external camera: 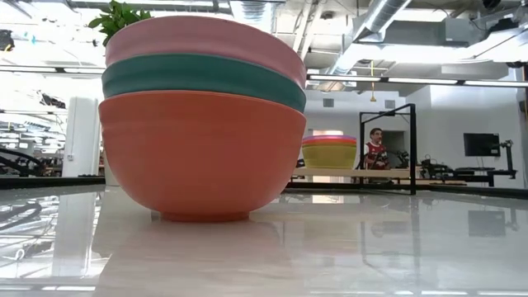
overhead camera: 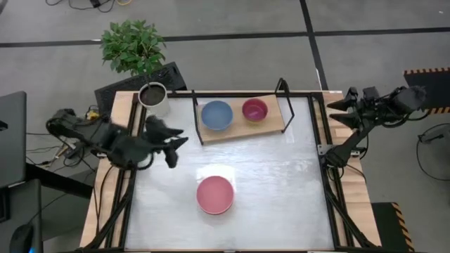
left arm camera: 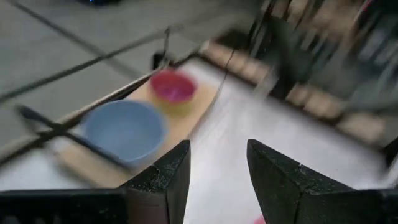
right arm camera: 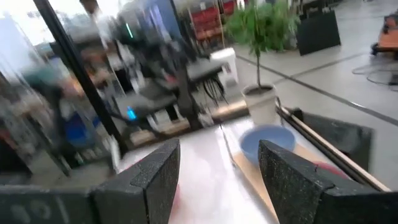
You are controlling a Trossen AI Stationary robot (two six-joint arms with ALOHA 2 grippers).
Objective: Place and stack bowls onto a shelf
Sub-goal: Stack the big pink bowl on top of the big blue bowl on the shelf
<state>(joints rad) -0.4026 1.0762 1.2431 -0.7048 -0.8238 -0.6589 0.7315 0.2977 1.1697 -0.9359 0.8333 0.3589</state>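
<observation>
A stack of three bowls, pink over teal over orange-red (external camera: pixel 202 115), stands on the white table toward its near side; from above only the pink one (overhead camera: pixel 214 195) shows. The wooden shelf (overhead camera: pixel 238 129) lies at the far edge and carries a blue bowl (overhead camera: pixel 216 114) (left arm camera: pixel 124 129) (right arm camera: pixel 267 140) and a second stack with a magenta bowl on top (overhead camera: pixel 254 109) (external camera: pixel 330 151) (left arm camera: pixel 173 87). My left gripper (overhead camera: pixel 176 144) (left arm camera: pixel 217 180) hovers open left of the shelf, holding nothing. My right gripper (overhead camera: pixel 336 112) (right arm camera: pixel 217 174) is open at the table's far right corner.
A white plant pot (overhead camera: pixel 155 98) (right arm camera: pixel 261 102) with a green plant stands at the far left corner, close to the left arm. The shelf's black end frames (overhead camera: pixel 285 98) rise above the board. A person (external camera: pixel 376 148) shows far behind the table.
</observation>
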